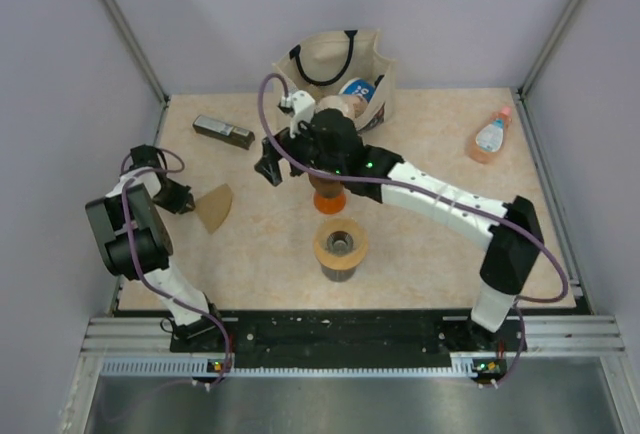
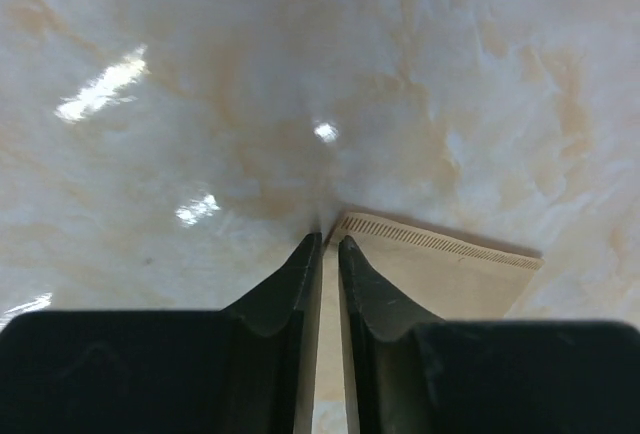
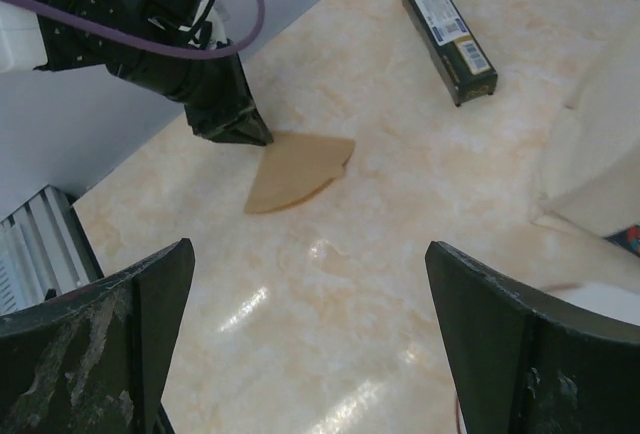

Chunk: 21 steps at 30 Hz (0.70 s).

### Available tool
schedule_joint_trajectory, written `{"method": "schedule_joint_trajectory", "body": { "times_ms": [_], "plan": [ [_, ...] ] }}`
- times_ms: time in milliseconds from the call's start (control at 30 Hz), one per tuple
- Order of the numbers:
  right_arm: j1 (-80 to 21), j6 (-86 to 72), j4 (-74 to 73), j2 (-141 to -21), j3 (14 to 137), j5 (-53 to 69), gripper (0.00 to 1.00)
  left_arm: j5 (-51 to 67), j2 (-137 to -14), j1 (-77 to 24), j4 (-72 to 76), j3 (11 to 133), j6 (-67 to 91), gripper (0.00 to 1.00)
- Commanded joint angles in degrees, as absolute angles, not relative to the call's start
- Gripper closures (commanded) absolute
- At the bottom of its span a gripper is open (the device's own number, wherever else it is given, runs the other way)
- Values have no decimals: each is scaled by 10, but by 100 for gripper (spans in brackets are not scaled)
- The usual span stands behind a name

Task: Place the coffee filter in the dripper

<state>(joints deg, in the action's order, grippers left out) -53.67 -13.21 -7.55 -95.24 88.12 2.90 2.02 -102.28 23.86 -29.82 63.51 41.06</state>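
The coffee filter (image 1: 213,207) is a tan fan-shaped paper lying flat on the table at the left; it also shows in the left wrist view (image 2: 450,274) and the right wrist view (image 3: 298,169). My left gripper (image 1: 186,197) (image 2: 328,239) is at the filter's pointed corner, its jaws closed to a thin slit on the paper's edge. The dripper (image 1: 328,199), an orange-brown cone, stands mid-table, mostly hidden under my right arm. My right gripper (image 1: 270,168) (image 3: 308,247) hangs wide open and empty above bare table, right of the filter.
A tan flat ring on a dark cup (image 1: 341,244) stands in front of the dripper. A dark box (image 1: 222,131) (image 3: 447,22) lies at the back left. A cloth bag (image 1: 335,64) is at the back, and an orange bottle (image 1: 489,137) at the right.
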Motion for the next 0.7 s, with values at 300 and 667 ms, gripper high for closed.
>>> {"method": "schedule_joint_trajectory", "body": {
  "times_ms": [300,667],
  "plan": [
    [-581,-242,-154,-1230,1135,-35,1,64,-950,193,-303,448,484,89],
    [-589,-214,-122,-1376,1235,-79,2,68,-937,166,-277,428,483,92]
  ]
}}
